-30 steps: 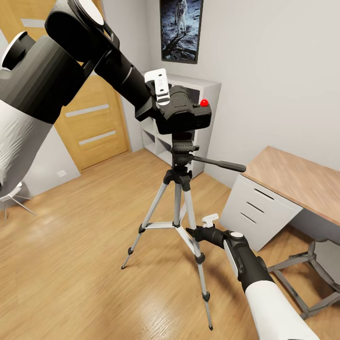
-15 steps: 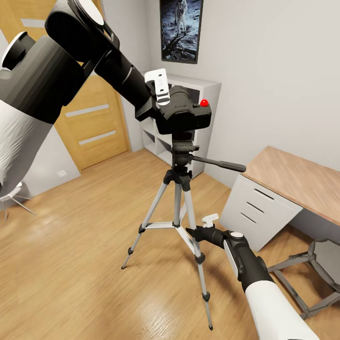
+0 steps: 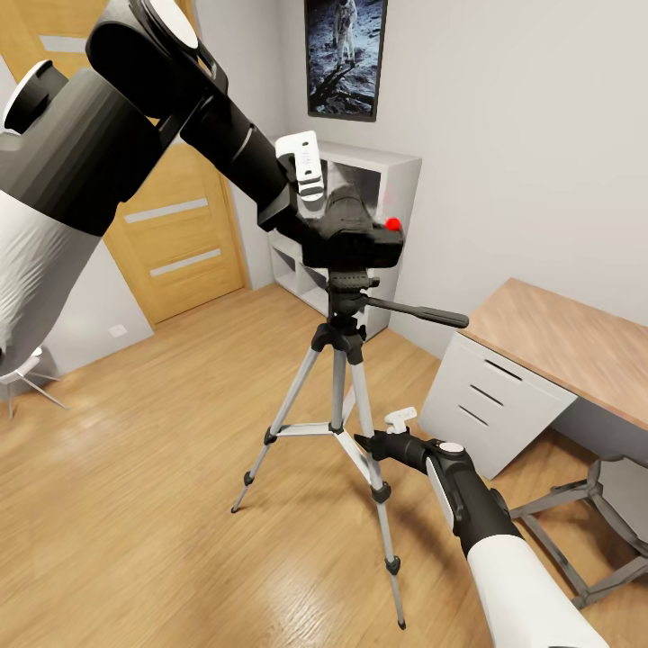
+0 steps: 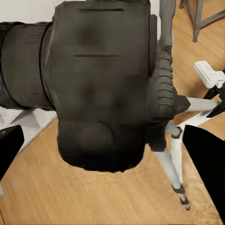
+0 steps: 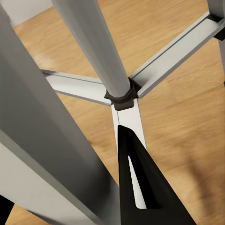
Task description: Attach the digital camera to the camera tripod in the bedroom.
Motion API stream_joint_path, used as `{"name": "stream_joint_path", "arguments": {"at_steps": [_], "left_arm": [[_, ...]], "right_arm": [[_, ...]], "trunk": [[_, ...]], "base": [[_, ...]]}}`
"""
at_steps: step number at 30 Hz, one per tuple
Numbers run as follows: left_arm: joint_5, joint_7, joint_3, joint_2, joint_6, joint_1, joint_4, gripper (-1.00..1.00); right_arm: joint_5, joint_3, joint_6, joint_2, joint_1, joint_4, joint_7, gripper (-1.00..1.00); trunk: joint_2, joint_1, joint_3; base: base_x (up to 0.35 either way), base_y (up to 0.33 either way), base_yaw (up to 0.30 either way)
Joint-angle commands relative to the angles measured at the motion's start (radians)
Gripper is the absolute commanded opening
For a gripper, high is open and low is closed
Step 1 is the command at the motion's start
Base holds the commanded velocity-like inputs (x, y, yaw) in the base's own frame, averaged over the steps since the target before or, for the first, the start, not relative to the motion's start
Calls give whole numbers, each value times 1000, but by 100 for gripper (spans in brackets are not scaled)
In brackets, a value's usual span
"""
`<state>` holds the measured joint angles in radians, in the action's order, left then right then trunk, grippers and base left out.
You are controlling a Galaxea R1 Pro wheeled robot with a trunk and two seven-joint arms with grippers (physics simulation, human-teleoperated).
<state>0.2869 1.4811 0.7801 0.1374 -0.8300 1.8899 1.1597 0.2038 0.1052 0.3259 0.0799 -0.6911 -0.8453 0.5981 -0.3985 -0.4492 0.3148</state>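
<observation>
Now digital camera [image 3: 353, 236] atop camera tripod [image 3: 346, 378]; left jaws apart, right jaws' state unclear.

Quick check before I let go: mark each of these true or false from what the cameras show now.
1. The camera sits on top of the tripod. True.
2. The tripod has tipped over. False: it stands upright on the wood floor.
3. The right gripper is low, near a tripod leg. True.
4. The desk drawers hang open. False: they are closed.
5. The left gripper is far from the camera. False: it is at the camera.
</observation>
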Motion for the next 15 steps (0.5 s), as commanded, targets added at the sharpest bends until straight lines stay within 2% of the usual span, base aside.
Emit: {"name": "stream_joint_path", "arguments": {"at_steps": [1,15], "left_arm": [[8,8,1,1,-11,1,1,100],[8,8,2,0,-12,1,2,100]], "right_arm": [[91,5,10,1,-1,31,8,-100],[91,5,10,1,-1,31,8,-100]], "trunk": [[-2,-1,2],[-2,-1,2]], "base": [[0,0,0],[0,0,0]]}}
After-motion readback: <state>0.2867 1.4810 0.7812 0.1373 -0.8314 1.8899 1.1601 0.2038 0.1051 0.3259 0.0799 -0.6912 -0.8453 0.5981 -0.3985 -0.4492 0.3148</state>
